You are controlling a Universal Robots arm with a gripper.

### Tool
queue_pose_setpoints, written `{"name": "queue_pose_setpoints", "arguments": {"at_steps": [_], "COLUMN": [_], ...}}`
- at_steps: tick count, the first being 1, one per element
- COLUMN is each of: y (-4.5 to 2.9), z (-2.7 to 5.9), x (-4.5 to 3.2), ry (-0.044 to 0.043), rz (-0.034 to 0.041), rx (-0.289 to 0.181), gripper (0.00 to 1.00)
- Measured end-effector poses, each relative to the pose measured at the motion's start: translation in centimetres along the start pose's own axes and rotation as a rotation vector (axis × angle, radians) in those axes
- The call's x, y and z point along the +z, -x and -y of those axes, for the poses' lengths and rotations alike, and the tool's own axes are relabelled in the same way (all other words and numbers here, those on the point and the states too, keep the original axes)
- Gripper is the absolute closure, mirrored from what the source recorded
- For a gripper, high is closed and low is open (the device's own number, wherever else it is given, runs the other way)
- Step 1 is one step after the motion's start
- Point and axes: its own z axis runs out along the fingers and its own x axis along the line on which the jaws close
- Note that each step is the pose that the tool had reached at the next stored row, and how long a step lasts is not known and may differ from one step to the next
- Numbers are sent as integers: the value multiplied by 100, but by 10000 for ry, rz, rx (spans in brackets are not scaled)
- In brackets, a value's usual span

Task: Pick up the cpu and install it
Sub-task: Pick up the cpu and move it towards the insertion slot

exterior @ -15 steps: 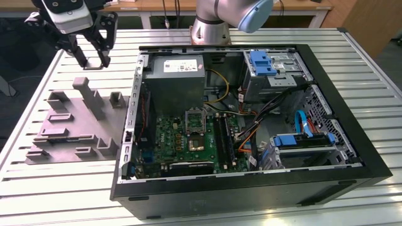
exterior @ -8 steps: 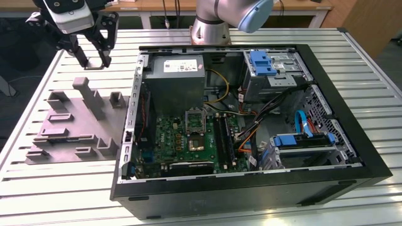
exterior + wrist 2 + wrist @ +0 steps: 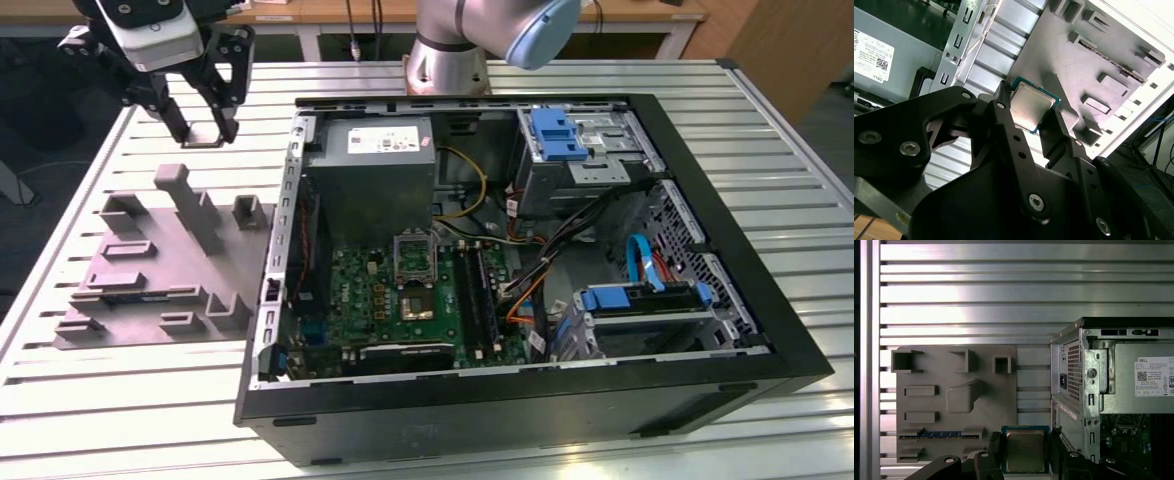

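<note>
A white label (image 3: 1154, 376) stands on the grey face of the power supply (image 3: 1149, 404), at the back corner of the case (image 3: 1069, 340). In the first wrist view I see on it a small square code, a barcode strip and several lines of dark print. In the second wrist view it shows a small heading below a square code. In the exterior view it is a pale patch with a dark block at one end. The fine lines are too small for me to make out. On the metal top of the cpu (image 3: 1025, 451) in my jaws I can make out no marking.
</note>
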Motion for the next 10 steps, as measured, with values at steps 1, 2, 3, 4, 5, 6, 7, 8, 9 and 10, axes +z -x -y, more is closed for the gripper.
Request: {"name": "queue_pose_setpoints", "arguments": {"at_steps": [1, 2, 3, 4, 5, 6, 7, 8, 9, 10], "y": [2, 5, 7, 10, 12, 15, 17, 20, 24, 27], "z": [0, 0, 0, 0, 0, 0, -1, 0, 0, -1], "x": [0, 0, 0, 0, 0, 0, 0, 0, 0, 0], "ry": [0, 0, 0, 0, 0, 1, 0, 0, -1, 0], "rz": [0, 0, 0, 0, 0, 0, 0, -1, -1, -1], "rx": [0, 0, 0, 0, 0, 0, 0, 0, 0, 0], "gripper": [53, 53, 53, 53, 53, 53, 53, 53, 53, 53]}}
